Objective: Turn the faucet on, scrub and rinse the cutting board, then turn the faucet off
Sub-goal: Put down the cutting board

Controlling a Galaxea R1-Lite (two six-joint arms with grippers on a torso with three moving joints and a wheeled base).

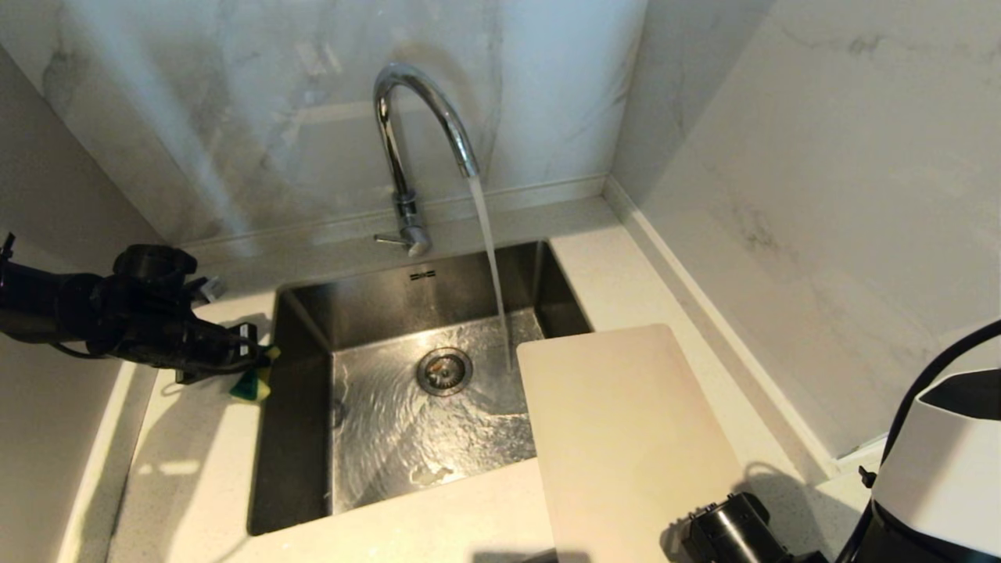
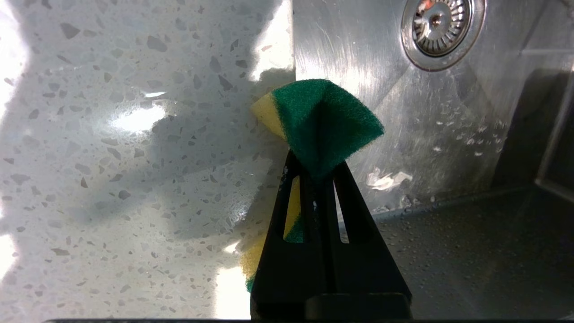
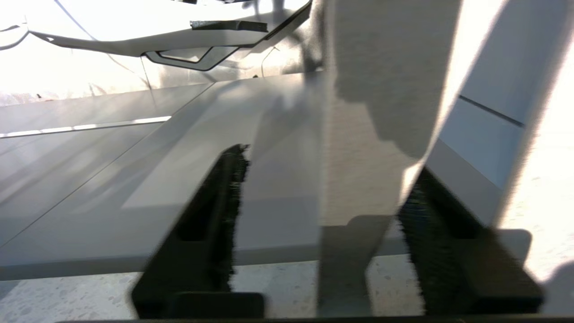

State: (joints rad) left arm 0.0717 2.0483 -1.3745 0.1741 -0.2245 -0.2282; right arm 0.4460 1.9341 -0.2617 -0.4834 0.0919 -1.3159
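Head view: a steel sink (image 1: 305,438) is set in a pale speckled counter (image 1: 195,485), in a corner of marble-look walls.
Faucet: the faucet (image 1: 407,141) stands behind the sink's back rim, and a stream of water (image 1: 491,266) falls from its spout into the basin near the drain (image 1: 444,370).
Cutting board: the cutting board (image 1: 626,446) lies flat on the counter to the right of the sink, its left edge reaching over the basin.
Left gripper: the left gripper (image 2: 316,172) hovers at the sink's left rim, its fingers pressed together on a green-and-yellow sponge (image 2: 320,121) that bulges out past the tips.
Right gripper: the right gripper (image 3: 323,179) sits at the near edge of the cutting board, its fingers spread with the board's edge between them, not clamped on it.
Right arm: its white housing and dark wrist (image 1: 731,532) show at the lower right of the head view.
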